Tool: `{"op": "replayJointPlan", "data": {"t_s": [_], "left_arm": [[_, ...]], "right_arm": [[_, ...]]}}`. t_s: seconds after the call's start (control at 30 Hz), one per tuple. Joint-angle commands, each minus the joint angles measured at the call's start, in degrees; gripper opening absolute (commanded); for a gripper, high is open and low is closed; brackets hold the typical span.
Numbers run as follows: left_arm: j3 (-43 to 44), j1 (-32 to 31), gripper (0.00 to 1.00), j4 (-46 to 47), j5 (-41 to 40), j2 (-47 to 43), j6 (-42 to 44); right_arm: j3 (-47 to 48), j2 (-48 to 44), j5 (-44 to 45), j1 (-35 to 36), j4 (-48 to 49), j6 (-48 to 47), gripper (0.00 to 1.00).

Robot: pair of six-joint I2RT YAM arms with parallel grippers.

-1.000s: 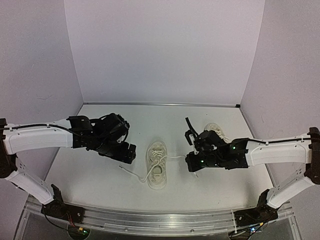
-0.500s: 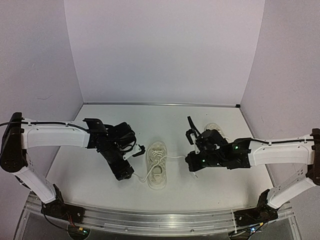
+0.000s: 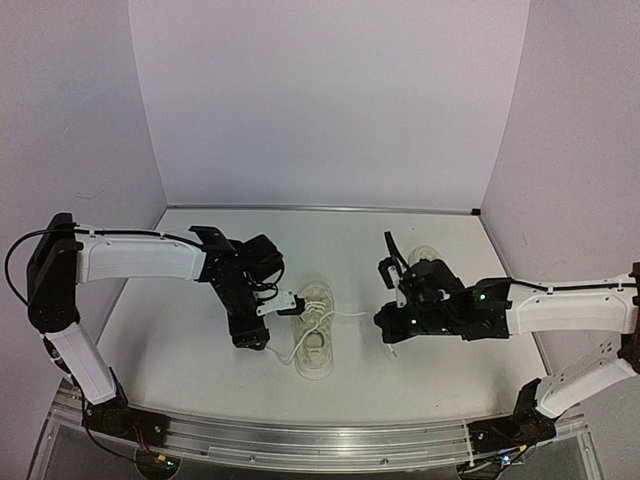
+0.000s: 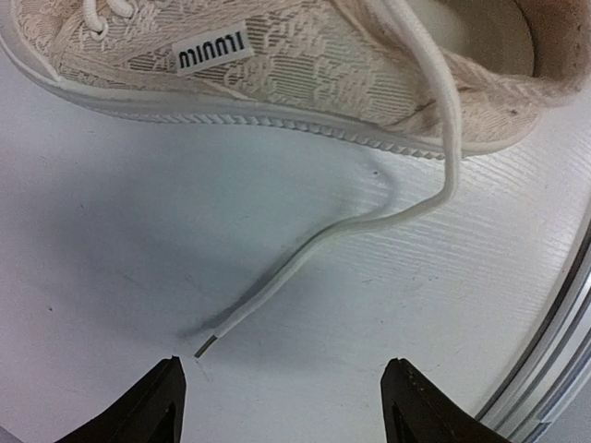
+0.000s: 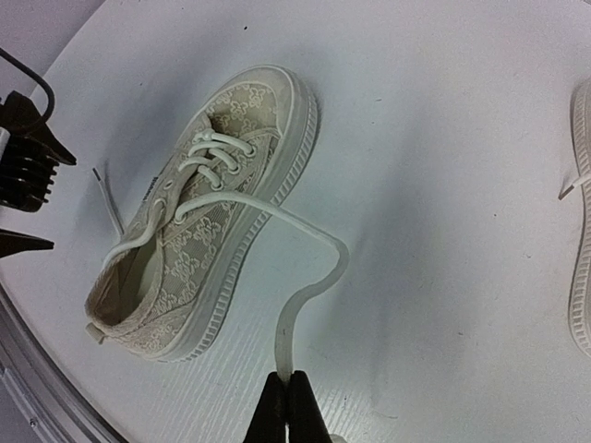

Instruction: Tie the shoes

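One cream shoe point(image 3: 315, 335) lies mid-table, its patterned side filling the top of the left wrist view point(image 4: 305, 65). Its right lace point(image 5: 314, 277) curls off the shoe into my right gripper point(image 5: 287, 399), which is shut on the lace just above the table point(image 3: 387, 330). The left lace point(image 4: 369, 221) trails over the table to its tip point(image 4: 199, 350). My left gripper point(image 4: 284, 406) hangs open low over the table, the tip just ahead of its left finger point(image 4: 162, 397). In the top view it point(image 3: 255, 342) sits left of the shoe. A second shoe point(image 3: 432, 258) lies behind my right arm.
The table's metal front rail point(image 4: 554, 369) runs close to the left gripper. The second shoe's sole edge point(image 5: 582, 231) shows at the right of the right wrist view. White walls enclose the table point(image 3: 180, 360) on three sides.
My left arm has swung right and turned its gripper down beside the shoe's loose left lace, jaws narrowing a little. The right gripper has stayed shut on its lace, barely moving.
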Motion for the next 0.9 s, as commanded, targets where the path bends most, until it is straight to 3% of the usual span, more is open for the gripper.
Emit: {"op": "replayJointPlan", "data": {"t_s": [0.0, 0.37, 0.67, 0.87], "left_arm": [[-1.9, 1.4, 0.73, 3.3, 1.2, 0.2, 6.0], [-6.4, 3.2, 0.67, 10.5, 3.0, 1.4, 12.8], [-4.1, 3.4, 0.58, 9.4, 4.7, 8.8, 13.6], [-4.2, 3.5, 0.32, 8.9, 6.2, 11.0, 13.3]], "right_arm": [[-1.3, -2.8, 0.3, 0.2, -0.8, 1.3, 0.00], [-3.0, -5.3, 0.4, 0.1, -1.4, 2.7, 0.00], [-3.7, -8.0, 1.5, 0.1, -2.3, 3.4, 0.00], [-3.8, -8.6, 1.7, 0.1, -3.0, 3.8, 0.00]]}}
